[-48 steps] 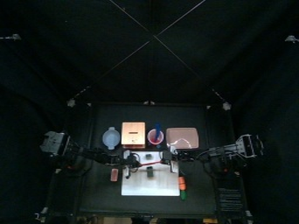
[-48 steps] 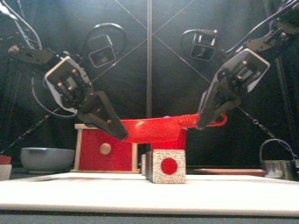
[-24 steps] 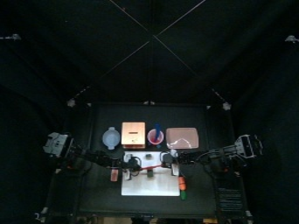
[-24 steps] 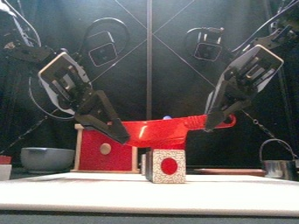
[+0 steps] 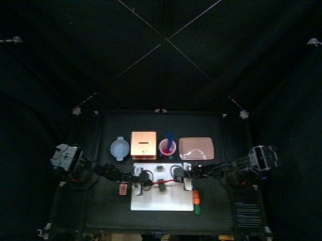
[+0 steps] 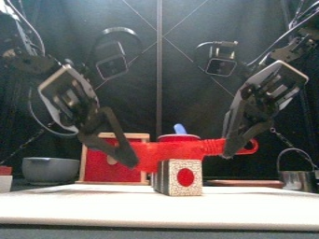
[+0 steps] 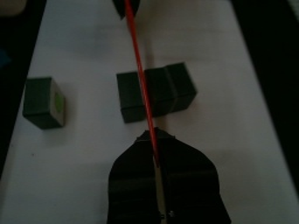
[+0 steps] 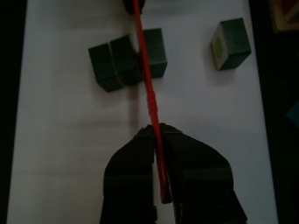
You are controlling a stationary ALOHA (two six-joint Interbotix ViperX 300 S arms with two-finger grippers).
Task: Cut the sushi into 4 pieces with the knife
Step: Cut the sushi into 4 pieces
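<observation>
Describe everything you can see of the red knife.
The red knife looks like smooth plastic, one long flat piece. It hangs level, edge down, held at both ends: the left gripper is shut on one end and the right gripper on the other. In the wrist views it shows as a thin red line crossing the joined sushi blocks, while one cut piece lies apart on the white cutting board. It sits close over the blocks; whether it touches them cannot be told.

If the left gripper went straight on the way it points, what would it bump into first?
Probably the dark green sushi roll. The left gripper, shut on the red knife, points down toward it on the white cutting board. Depth is unclear, so it might touch the board beside it.
</observation>
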